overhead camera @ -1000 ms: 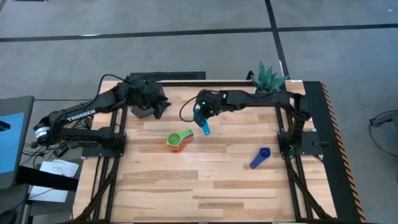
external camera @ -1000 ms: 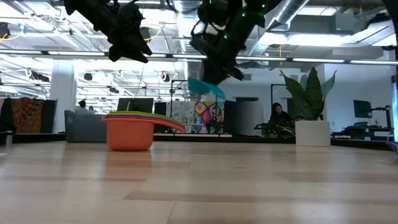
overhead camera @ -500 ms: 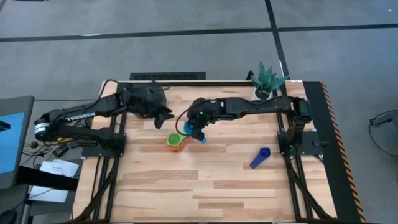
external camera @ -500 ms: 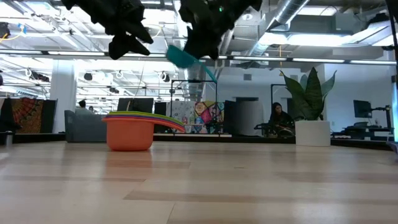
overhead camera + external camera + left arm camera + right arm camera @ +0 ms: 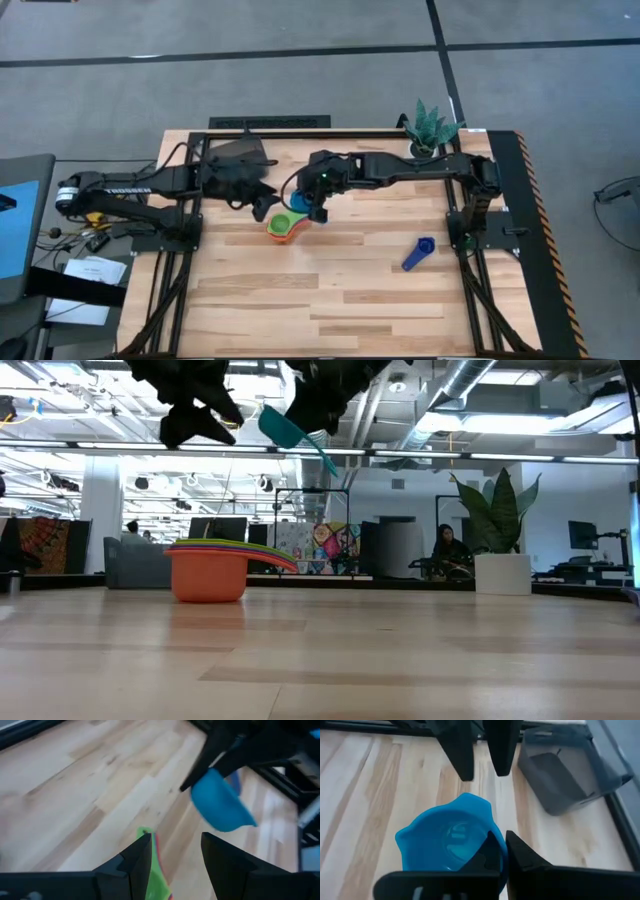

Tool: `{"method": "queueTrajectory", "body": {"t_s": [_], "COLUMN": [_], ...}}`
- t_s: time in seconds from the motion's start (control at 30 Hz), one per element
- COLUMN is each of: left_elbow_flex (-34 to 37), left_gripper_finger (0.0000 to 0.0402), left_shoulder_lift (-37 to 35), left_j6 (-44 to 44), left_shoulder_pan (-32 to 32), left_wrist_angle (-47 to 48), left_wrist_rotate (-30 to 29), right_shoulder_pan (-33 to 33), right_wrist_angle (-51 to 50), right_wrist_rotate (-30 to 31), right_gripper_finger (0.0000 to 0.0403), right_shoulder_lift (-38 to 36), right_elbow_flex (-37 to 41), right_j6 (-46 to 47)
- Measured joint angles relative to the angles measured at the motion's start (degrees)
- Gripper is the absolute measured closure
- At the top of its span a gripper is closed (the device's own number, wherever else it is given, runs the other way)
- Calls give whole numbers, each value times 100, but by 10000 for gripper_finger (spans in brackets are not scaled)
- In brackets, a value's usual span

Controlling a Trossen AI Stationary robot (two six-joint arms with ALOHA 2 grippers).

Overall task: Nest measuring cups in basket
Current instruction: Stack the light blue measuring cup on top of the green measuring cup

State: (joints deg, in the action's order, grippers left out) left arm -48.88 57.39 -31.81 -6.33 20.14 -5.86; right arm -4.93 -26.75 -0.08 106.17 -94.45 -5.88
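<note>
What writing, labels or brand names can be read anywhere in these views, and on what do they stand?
"TROSSEN": white letters on the left arm, high view.
Papers on the floor beside the table: print too small to read.
Colourful poster in the room behind, low view: too blurred to read.
Nothing else readable.

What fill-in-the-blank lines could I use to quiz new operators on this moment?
1. The right gripper holds the light ____ cup.
2. The nested stack has an ____ cup at the bottom.
3. The dark blue cup lies alone on the ____.
4. The left gripper holds ____.

Missing words: blue; orange; table; nothing
</note>
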Motion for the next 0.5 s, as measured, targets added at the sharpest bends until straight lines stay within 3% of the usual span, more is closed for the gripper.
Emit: {"method": "queueTrajectory", "body": {"t_s": [0.27,0.5], "left_elbow_flex": [0,0], "left_gripper_finger": [242,242], "left_shoulder_lift": [0,0], "left_j6": [-652,-1019], "left_shoulder_pan": [93,293], "left_wrist_angle": [563,1140], "left_wrist_rotate": [-503,-692], "right_shoulder_pan": [1,175], "right_wrist_angle": [644,-137], "right_wrist_rotate": [-114,-15], "right_gripper_finger": [393,395], "right_shoulder_lift": [735,1602], "right_elbow_flex": [-242,-1263], "right_j6": [-917,-1493]}}
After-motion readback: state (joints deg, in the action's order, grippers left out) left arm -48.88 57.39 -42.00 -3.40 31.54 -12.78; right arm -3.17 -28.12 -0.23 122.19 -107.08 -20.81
